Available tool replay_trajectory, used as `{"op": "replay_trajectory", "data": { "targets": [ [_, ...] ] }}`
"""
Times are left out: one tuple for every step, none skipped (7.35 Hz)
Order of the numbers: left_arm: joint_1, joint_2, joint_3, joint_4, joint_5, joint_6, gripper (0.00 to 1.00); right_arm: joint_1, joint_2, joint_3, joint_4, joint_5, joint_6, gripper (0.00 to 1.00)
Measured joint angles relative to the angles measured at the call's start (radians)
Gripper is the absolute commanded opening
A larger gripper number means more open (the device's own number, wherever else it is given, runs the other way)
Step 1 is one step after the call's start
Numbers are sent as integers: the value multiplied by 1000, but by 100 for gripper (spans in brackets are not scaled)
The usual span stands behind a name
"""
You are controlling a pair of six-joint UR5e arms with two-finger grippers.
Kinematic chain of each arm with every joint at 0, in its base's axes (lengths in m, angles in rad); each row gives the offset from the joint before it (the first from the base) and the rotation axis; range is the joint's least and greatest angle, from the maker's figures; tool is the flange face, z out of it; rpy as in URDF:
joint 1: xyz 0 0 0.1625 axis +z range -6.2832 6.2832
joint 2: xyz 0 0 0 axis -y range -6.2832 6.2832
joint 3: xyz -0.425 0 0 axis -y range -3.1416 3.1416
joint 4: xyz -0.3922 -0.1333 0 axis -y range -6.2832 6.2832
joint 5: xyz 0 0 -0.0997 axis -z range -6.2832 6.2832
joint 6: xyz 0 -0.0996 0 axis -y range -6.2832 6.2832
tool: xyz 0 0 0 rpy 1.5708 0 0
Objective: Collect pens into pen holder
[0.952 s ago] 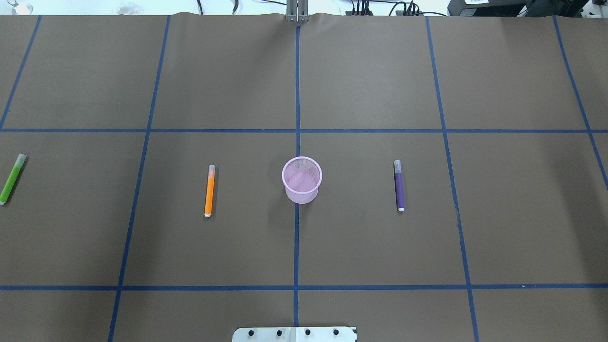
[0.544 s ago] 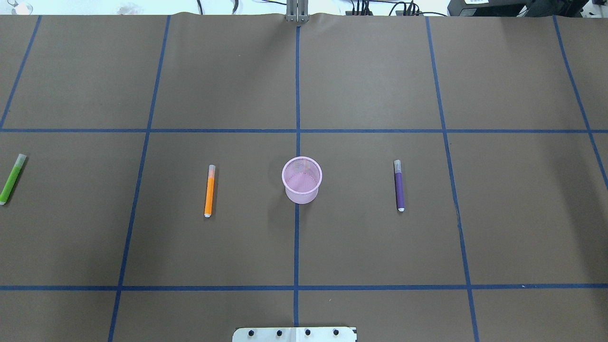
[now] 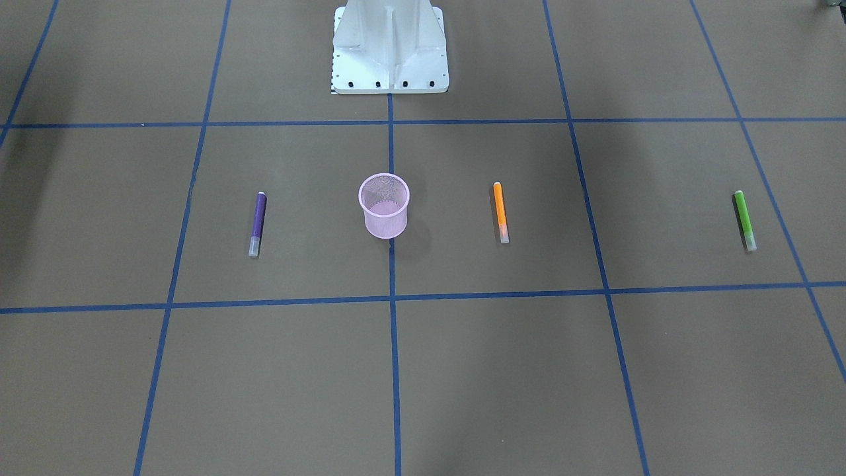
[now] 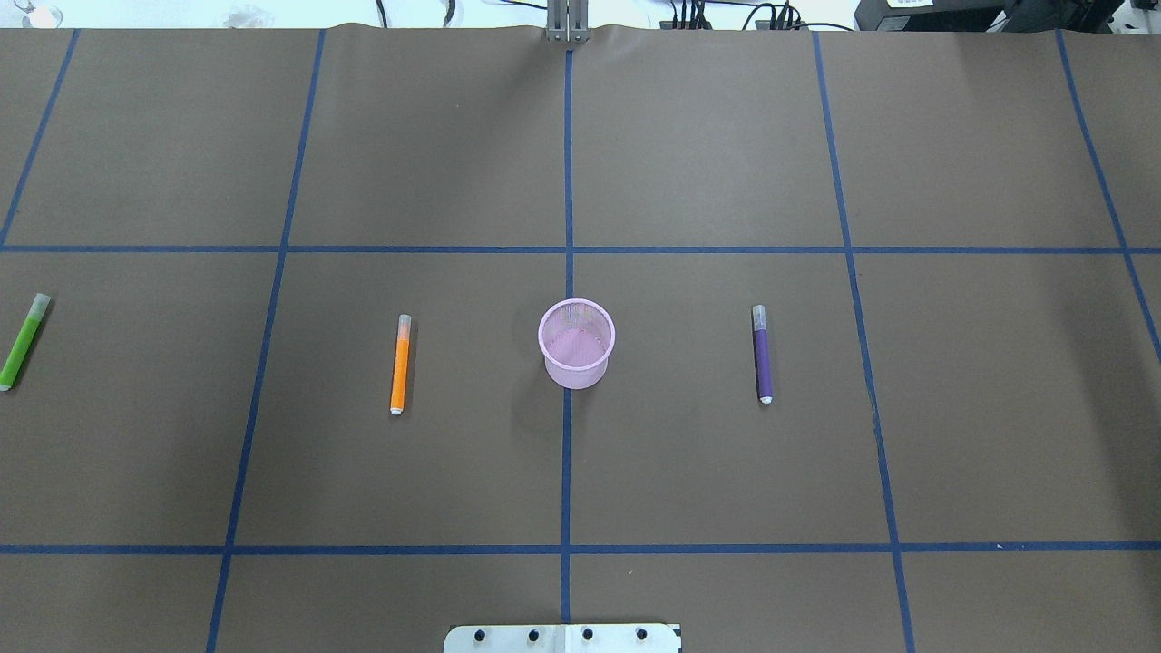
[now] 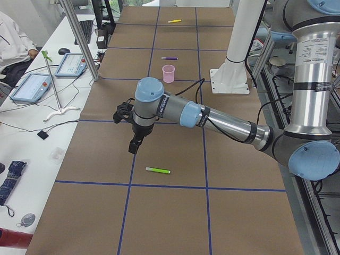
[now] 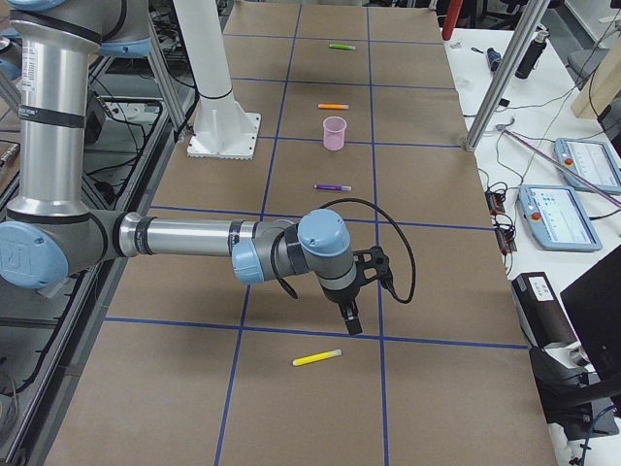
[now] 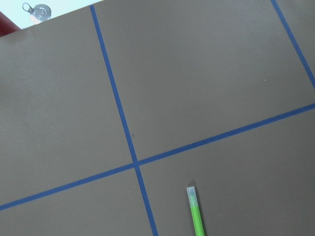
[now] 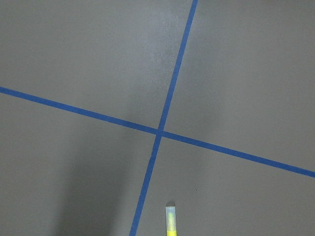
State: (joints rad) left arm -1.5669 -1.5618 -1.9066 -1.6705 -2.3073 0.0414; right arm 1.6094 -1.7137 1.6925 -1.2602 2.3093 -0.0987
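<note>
Though caught only by the side cameras, the left gripper (image 5: pixel 135 146) is wide open; same for the right gripper (image 6: pixel 351 320). Both pointing down, well above the table (image 4: pixel 707 145), touching nothing.

Pink cup (image 4: pixel 577 343) upright at table centre, sitting on the middle blue tape line (image 4: pixel 567 181). All four pens flat on the paper, outside the cup, strung in a rough row along the table.

On robot's left of cup, orange pen (image 4: pixel 400 365); on robot's right, purple pen (image 4: pixel 762 354). Each well apart from cup, about parallel to the centre line, pale caps pointing away from the base (image 3: pixel 390 66).

Further left, green pen (image 4: pixel 22 342), at the overhead view's edge, slightly tilted, cap also away from base. Near the left gripper, not touching. Showing at bottom of left wrist view, cap end near a tape crossing.

At the table's far right end, yellow pen (image 6: pixel 317 357), seen only in side and right wrist views. Near the right gripper, apart from it. Just the cap end peeking in at bottom edge of right wrist view, beside a tape line.

Person's sleeve (image 5: pixel 13 42) at the side bench in left side view, near two pendants (image 5: pixel 32 87).
</note>
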Motion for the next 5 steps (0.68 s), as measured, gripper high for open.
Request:
{"op": "replay_trajectory", "data": {
  "targets": [
    [0,9,1,-38,0,-2,100,-8,0,-84,95,19,3,99],
    [1,14,1,-57,0,-4,100,-22,2,-171,202,38,33,97],
    [1,16,1,-65,-1,-5,100,-46,1,-228,298,46,116,97],
    [1,17,1,-68,-1,-6,100,-88,-3,-273,397,36,220,97],
    [2,17,0,-68,-1,-6,100,-141,-5,-326,502,3,307,94]
  ]
}}
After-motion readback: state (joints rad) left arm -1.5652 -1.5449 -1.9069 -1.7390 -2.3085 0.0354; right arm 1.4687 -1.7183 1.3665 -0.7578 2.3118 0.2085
